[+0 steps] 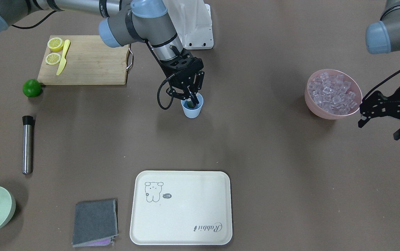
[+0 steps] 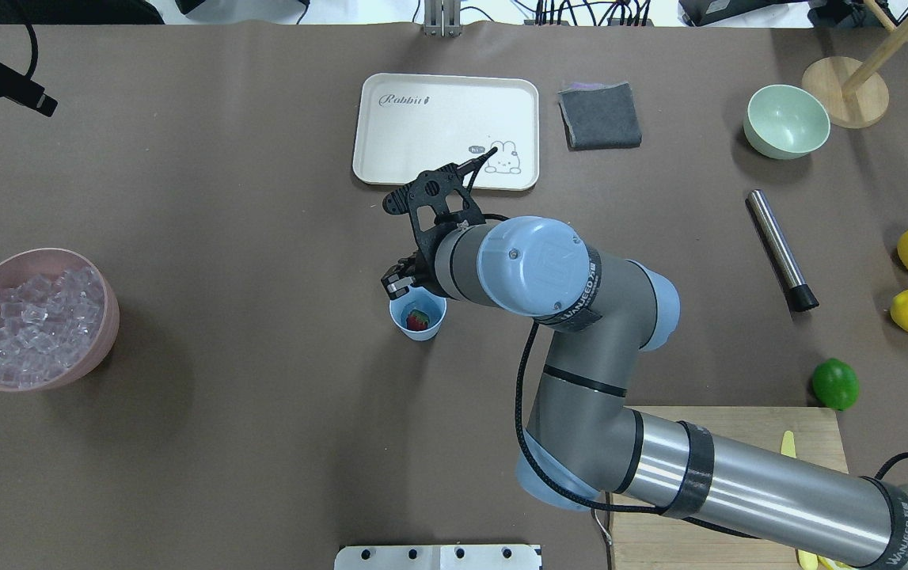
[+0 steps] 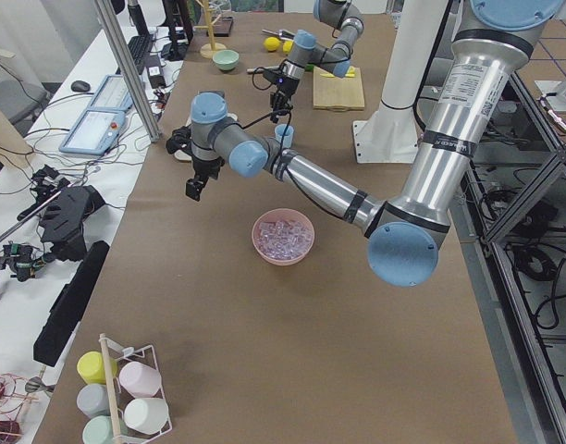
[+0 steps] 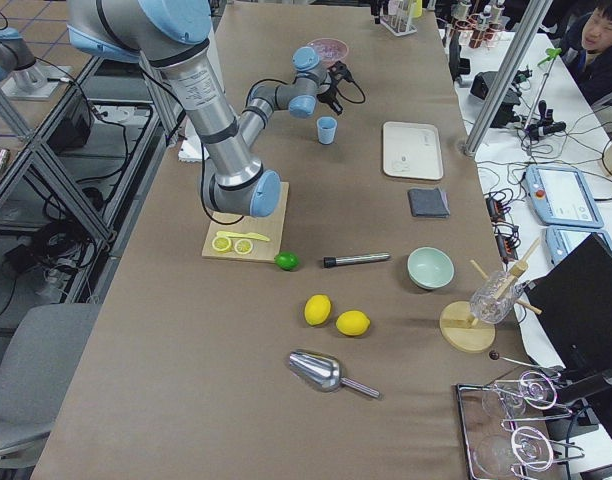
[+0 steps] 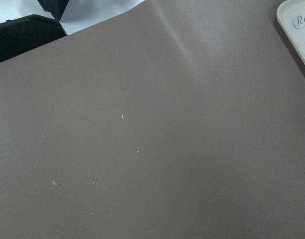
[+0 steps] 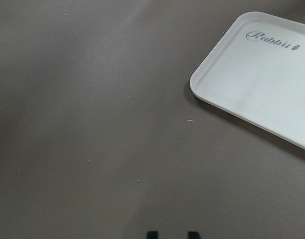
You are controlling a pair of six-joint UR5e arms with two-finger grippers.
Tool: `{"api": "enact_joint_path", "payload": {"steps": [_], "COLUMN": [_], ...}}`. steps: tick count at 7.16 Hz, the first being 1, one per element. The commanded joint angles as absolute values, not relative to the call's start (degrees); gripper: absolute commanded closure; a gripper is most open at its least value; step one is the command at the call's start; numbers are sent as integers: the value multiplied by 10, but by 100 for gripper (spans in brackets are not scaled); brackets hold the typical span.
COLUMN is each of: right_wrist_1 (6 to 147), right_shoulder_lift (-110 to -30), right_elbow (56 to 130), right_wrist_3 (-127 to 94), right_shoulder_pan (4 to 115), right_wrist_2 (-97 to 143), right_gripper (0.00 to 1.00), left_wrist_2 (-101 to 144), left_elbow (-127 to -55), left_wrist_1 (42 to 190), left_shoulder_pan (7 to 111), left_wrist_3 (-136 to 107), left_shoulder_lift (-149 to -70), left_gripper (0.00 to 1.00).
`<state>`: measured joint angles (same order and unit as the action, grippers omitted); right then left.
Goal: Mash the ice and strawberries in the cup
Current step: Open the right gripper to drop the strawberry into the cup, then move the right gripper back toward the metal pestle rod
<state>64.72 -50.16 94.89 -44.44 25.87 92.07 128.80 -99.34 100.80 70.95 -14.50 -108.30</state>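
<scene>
Light blue plastic forms the small tapering cup [image 1: 193, 111], which is seen in the front-facing view standing upright on the brown table [image 1: 262, 146], between a wooden cutting board [image 1: 91, 62] and a wide pink bowl [image 1: 325, 113] heaped with clear ice cubes [image 1: 332, 92]. The right gripper [image 1: 193, 100] is poised with its tips at the cup's mouth. The left gripper [image 1: 379, 130] is seen just beside the pink bowl, its fingers spread apart with nothing between them. A cream rectangular tray [image 1: 186, 216] is laid near the operators' edge. In the overhead view a small red strawberry with a green cap [image 2: 417, 319] is seen lying at the bottom of the cup, apart from the right gripper, which hangs over the rim on the tray side. In the left side view the cup is found below the far arm's gripper, well apart from the pink bowl. In the right wrist view two dark fingertips [image 6: 151, 234] are shown at the lower edge, slightly parted, with only bare table between them, so the right gripper is taken to be unclosed and empty. In the left wrist view table and a tray corner are shown.
</scene>
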Motion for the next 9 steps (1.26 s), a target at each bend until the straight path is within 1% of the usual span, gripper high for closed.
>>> {"api": "enact_joint_path", "payload": {"steps": [1,3,4,5,6,7,8,9], "right_wrist_1": [648,651,650,646,645,649,652,657], "right_shoulder_lift": [-527,-563,-580,-613,-652,-690,-717,-739], "right_elbow": [967,982,982,983,998,1022,1025,1026], "right_wrist_3": [-438,-441,-439,-438,-437,-439,-440,-441], "right_shoulder_pan": [310,365,418,466,490,504,524,542], "right_wrist_2": [977,1038,1118,1179,1188,1185,1189,1190], "right_gripper": [32,32,32,28,19,12,2,1], "left_wrist_2": [1287,1288,1293,1307,1340,1374,1376,1359], "left_elbow": [-990,-983,-977,-968,-942,-900,-864,-848], "left_wrist_1": [1008,1005,998,997,992,989,990,989], "left_shoulder_pan": [709,713,725,748,783,826,839,850], "left_wrist_3": [-143,-140,-140,-139,-128,-103,-100,-100], "left_shoulder_lift": [-1085,-1097,-1099,-1105,-1107,-1125,-1135,-1135], "left_gripper": [3,3,3,3,3,3,3,3]}}
